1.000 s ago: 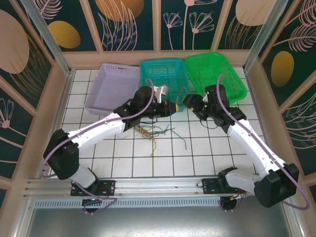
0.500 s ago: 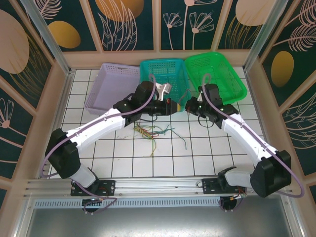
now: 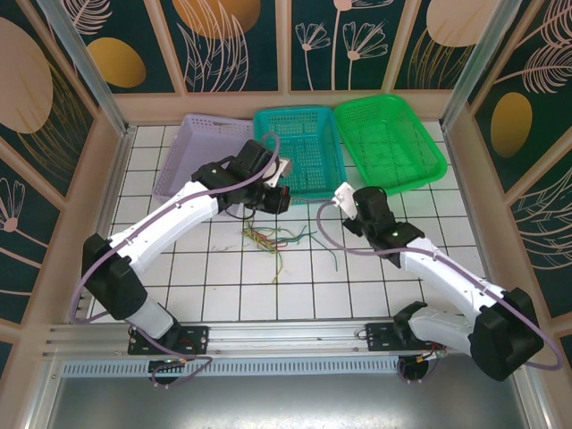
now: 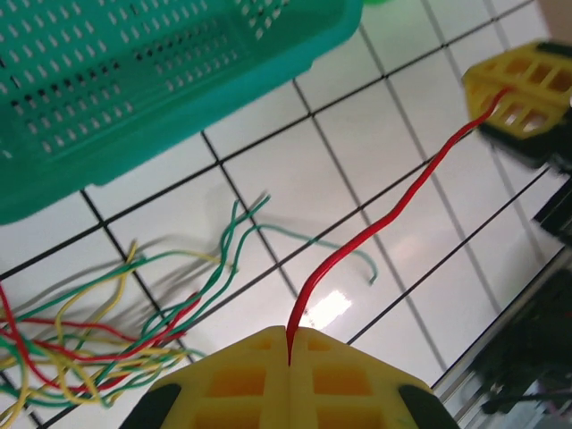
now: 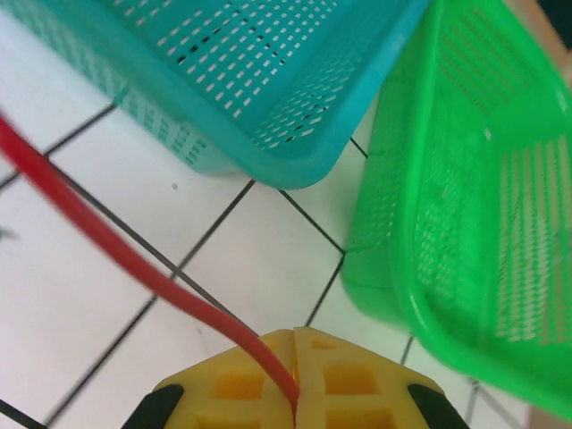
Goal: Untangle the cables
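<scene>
Red wire strung between both grippers
Left gripper (image 4: pixel 288 353) and right gripper (image 5: pixel 295 380) each clamp an end of the red wire (image 4: pixel 375 228); the other cables (image 3: pixel 271 239) lie tangled on the tiles by the teal basket (image 3: pixel 299 152).

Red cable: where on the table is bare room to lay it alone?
Free: the tiles between the cable pile and the front rail, and those in front of the green basket, right of the right arm. Crowded: around the pile.

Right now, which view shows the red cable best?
Left wrist: the red cable runs in full from the left fingers to the right fingers. Right wrist gives a long stretch from its fingers to the picture's left edge. Top external: too thin to trace.
</scene>
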Available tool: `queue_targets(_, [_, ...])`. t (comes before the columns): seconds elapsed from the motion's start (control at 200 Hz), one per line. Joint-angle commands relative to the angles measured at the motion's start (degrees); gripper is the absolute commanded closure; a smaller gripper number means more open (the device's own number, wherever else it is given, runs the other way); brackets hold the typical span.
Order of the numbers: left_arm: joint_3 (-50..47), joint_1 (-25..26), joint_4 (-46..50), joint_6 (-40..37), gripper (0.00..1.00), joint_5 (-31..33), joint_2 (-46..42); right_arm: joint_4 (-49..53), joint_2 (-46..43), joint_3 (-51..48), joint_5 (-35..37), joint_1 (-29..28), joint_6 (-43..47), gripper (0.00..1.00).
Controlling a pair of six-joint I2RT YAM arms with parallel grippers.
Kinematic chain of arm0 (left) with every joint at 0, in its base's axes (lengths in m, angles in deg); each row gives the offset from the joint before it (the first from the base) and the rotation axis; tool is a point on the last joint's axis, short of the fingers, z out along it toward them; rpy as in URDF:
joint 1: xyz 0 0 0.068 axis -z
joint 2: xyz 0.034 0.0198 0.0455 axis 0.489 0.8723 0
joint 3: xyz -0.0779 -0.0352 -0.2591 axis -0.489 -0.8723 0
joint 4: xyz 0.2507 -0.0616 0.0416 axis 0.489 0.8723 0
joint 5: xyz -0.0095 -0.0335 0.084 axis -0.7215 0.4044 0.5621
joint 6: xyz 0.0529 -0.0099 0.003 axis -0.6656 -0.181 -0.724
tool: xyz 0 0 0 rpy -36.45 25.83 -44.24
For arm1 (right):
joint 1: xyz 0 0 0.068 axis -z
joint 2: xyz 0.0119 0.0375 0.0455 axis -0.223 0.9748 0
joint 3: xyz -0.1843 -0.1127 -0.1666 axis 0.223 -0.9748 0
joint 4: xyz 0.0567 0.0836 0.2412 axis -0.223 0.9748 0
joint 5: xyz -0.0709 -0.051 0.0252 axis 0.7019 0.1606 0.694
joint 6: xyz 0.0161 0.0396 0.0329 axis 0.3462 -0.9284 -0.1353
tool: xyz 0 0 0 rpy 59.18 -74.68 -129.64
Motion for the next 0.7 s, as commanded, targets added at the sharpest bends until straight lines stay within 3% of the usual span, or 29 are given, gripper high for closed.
queue_targets(0.0, [1.5, -0.3, 9.7, -7.5, 1.0, 3.4, 1.2, -6.7, -3.1, -4.1, 1.3, 2.7, 26.0, 1.0])
queue_targets(0.225, [0.4, -0.2, 11.4, -10.7, 1.0, 4.3, 1.9, -3.0, -2.7, -0.3, -2.3, 3.8, 28.0, 1.0])
queue_targets(0.39, [1.0, -0.3, 11.9, -12.2, 1.0, 9.0, 2.7, 3.4, -2.9, 3.3, -6.9, 3.1, 26.1, 1.0])
queue_targets(0.571, [1.6, 0.0, 5.4, -10.8, 1.0, 26.0, 0.7, 20.2, -2.3, 12.7, -23.9, 4.3, 15.9, 1.0])
queue_targets(0.671, [1.5, -0.1, -1.0, -11.6, 1.0, 30.3, -1.3, 29.4, 1.5, 17.8, -30.0, 2.5, 7.4, 1.0])
queue_targets(0.696, [2.1, 0.0, -1.7, -11.8, 0.93, 31.2, -1.4, 30.5, 2.3, 18.5, -29.9, 1.9, 4.5, 1.0])
